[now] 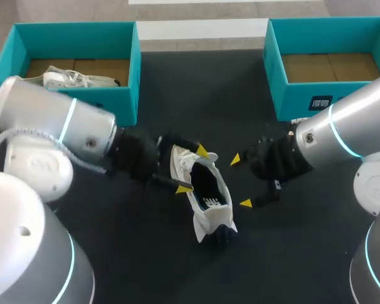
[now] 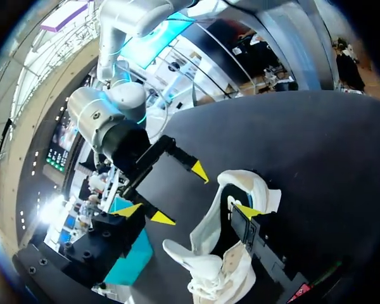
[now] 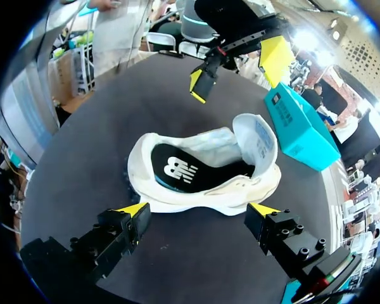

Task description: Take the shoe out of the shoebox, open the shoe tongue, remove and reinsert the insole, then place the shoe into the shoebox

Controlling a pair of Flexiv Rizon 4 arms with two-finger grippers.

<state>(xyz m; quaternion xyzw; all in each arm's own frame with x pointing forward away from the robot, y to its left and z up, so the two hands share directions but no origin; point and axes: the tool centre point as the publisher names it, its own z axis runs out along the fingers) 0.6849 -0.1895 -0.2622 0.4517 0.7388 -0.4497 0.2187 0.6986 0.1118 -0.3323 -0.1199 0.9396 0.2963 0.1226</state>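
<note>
A white shoe (image 1: 210, 218) lies on the dark table between my two arms, with its black insole (image 3: 177, 171) inside and the tongue folded up at the lace end. My left gripper (image 1: 193, 170) is open over the lace end. In the left wrist view one fingertip (image 2: 247, 211) hangs over the shoe (image 2: 206, 231) opening, while the other stands outside its wall. My right gripper (image 3: 197, 209) is open with nothing in it. The shoe's side (image 3: 196, 196) lies just ahead of its fingers, and in the head view this gripper (image 1: 240, 180) is right of the shoe.
A teal shoebox (image 1: 130, 63) at the back left holds another white shoe (image 1: 69, 78). A second teal shoebox (image 1: 275, 69) stands at the back right with only its cardboard floor showing. Bare table lies in front of the shoe.
</note>
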